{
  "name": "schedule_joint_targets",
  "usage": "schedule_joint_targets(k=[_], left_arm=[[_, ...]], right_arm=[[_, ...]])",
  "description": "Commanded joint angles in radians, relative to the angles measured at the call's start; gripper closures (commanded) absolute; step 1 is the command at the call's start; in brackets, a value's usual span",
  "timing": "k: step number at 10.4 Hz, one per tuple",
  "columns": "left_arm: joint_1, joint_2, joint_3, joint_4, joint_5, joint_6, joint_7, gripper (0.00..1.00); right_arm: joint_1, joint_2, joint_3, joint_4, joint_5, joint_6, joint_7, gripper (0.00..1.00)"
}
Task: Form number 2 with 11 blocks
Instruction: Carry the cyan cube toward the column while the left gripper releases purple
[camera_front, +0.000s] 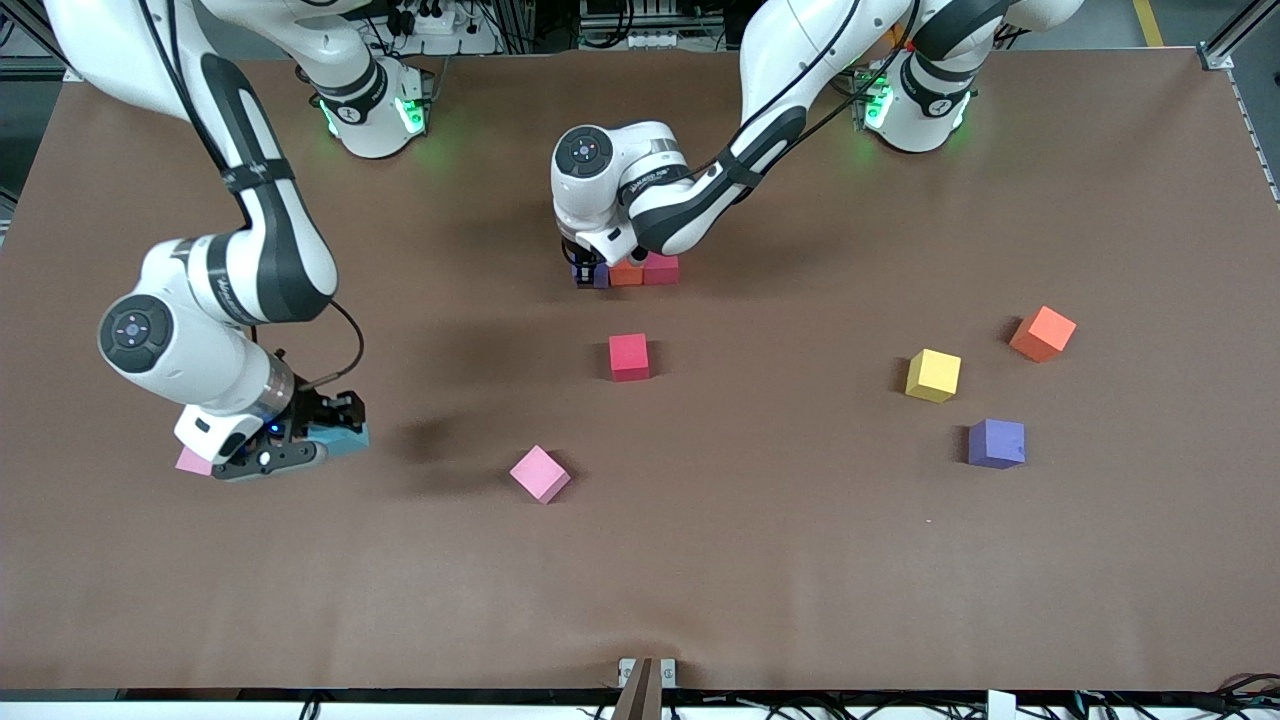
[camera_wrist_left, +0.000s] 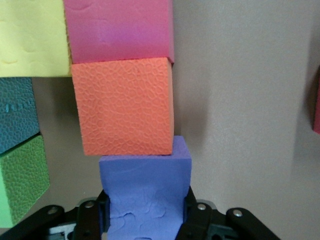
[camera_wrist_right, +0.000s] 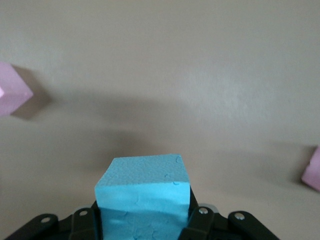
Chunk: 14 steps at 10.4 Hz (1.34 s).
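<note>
Front view hides most of the figure from you: the left arm's wrist covers the cluster at the table's middle, so only a purple foam cube (camera_front: 590, 275), an orange foam cube (camera_front: 626, 272) and a dark pink foam cube (camera_front: 661, 268) show in a row. The left wrist view adds a yellow cube (camera_wrist_left: 32, 37), a teal cube (camera_wrist_left: 17, 112) and a green cube (camera_wrist_left: 22, 180), all cut off at the frame edge; you cannot make out the whole shape of the number 2 (camera_front: 626, 272) from any view.

The brown matte table top (camera_front: 760, 560) is ringed by metal framing and cables at 12 o'clock, where both bases stand.

The left gripper (camera_wrist_left: 146, 220) is clamped on the purple cube, which sits touching the orange one at the row's end. The right gripper (camera_wrist_right: 145, 220) is closed on a light blue foam cube (camera_wrist_right: 144, 200), over the table toward the right arm's end, with a pale pink cube (camera_front: 192, 461) partly hidden under its wrist.

Loose cubes: a red foam one (camera_front: 629, 357) at 6 o'clock from the row, a pink one (camera_front: 540, 474) at 7 o'clock from that. Toward the left arm's end lie a yellow cube (camera_front: 933, 376), an orange cube (camera_front: 1042, 333) at its 2 o'clock, and a purple cube (camera_front: 996, 443) at its 5 o'clock.
</note>
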<state>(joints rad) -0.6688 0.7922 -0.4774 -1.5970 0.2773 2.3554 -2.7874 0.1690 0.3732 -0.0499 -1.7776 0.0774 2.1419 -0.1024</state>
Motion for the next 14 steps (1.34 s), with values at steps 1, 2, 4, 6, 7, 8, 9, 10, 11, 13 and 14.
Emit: schedule_joint_targets(k=[1,2,4,6,7,8,9,10,11,13,14], left_arm=[[-0.024,0.010,0.008,0.014,0.022,0.005,-0.189,0.00],[-0.026,0.009,0.008,0.014,0.023,0.005,-0.186,0.00],[-0.031,0.009,0.008,0.022,0.023,0.005,-0.187,0.00],[-0.035,0.007,0.008,0.023,0.023,0.005,-0.187,0.00],[-0.035,0.002,0.008,0.028,0.023,0.005,-0.186,0.00],[-0.035,-0.004,0.006,0.046,0.026,-0.001,-0.187,0.00],[-0.035,-0.022,0.006,0.063,0.028,-0.013,-0.186,0.00],[-0.032,-0.039,0.002,0.071,0.028,-0.036,-0.181,0.00],[-0.025,-0.066,0.002,0.087,0.029,-0.069,-0.166,0.00],[-0.009,-0.119,0.005,0.097,0.026,-0.102,-0.080,0.00],[0.003,-0.149,0.005,0.097,0.028,-0.114,-0.008,0.00]], right_arm=[[0.009,-0.071,-0.001,-0.043,-0.007,-0.092,0.039,0.59],[0.013,-0.076,-0.001,-0.039,-0.027,-0.135,0.043,0.59],[0.026,-0.086,-0.019,-0.039,-0.054,-0.193,0.052,0.59],[0.044,-0.086,-0.047,-0.025,-0.070,-0.262,0.059,0.59],[0.046,-0.088,-0.048,-0.020,-0.093,-0.287,0.061,0.59],[0.055,-0.088,-0.051,-0.020,-0.097,-0.304,0.061,0.59],[0.079,-0.094,-0.074,-0.020,-0.097,-0.322,0.078,0.59],[0.105,-0.100,-0.100,-0.017,-0.099,-0.345,0.125,0.59],[0.128,-0.106,-0.110,-0.019,-0.102,-0.364,0.177,0.59],[0.159,-0.123,-0.123,-0.023,-0.119,-0.366,0.266,0.59],[0.168,-0.125,-0.123,-0.020,-0.117,-0.352,0.314,0.59]])
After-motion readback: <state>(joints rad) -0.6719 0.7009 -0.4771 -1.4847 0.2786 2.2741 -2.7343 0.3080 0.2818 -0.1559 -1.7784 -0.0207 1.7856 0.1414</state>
